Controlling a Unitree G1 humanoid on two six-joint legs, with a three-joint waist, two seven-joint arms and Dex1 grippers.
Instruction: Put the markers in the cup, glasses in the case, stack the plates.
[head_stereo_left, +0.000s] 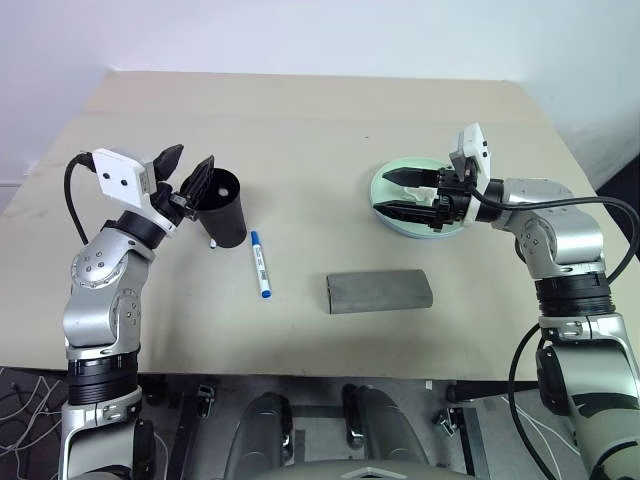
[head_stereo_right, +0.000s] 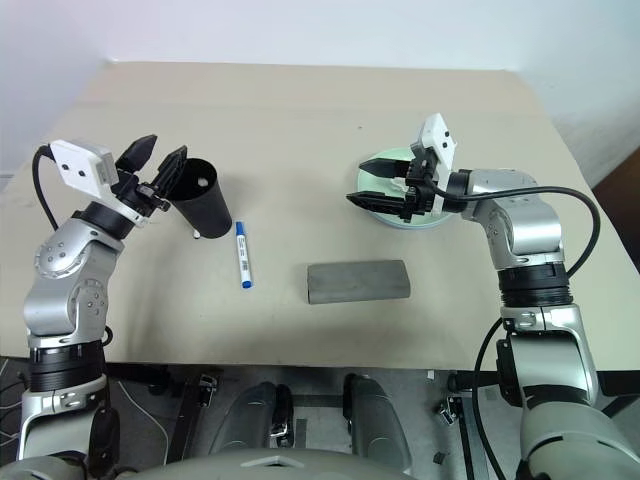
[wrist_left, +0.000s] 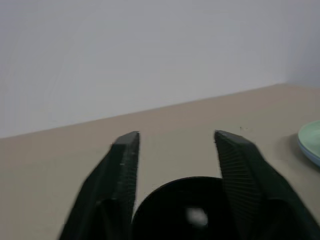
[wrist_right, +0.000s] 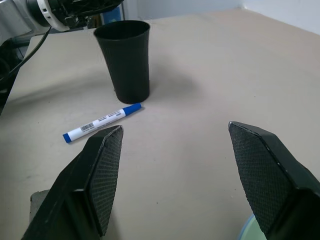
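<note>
Two grippers stand over the beige table (head_stereo_left: 300, 120) in the left eye view; the left gripper (head_stereo_left: 186, 166) hangs with its jaws apart just above the rim of the black cup (head_stereo_left: 222, 210), which stands upright; the blue-capped marker (head_stereo_left: 260, 264) lies flat on the table just beside the cup, on the side toward the case, touching neither; something small and white shows at the foot of the cup, but I cannot tell what it is; the grey case (head_stereo_left: 379, 291) lies closed near the front edge; the right gripper (head_stereo_left: 397, 192) points toward the robot's left with its jaws wide and holding nothing, above the mint green plate (head_stereo_left: 385, 183).

From the right eye, the light blue plate (head_stereo_right: 432, 220) shows as a thin edge lying under the green one.

Looking along the left wrist, both black fingers (wrist_left: 122, 170) stand apart over the mouth of the cup; a pale blurred spot sits inside, and I cannot say what it is.

Looking along the right wrist, the fingers (wrist_right: 102, 170) are spread wide; the cup and the marker lie well beyond them, and one corner of the case shows.
</note>
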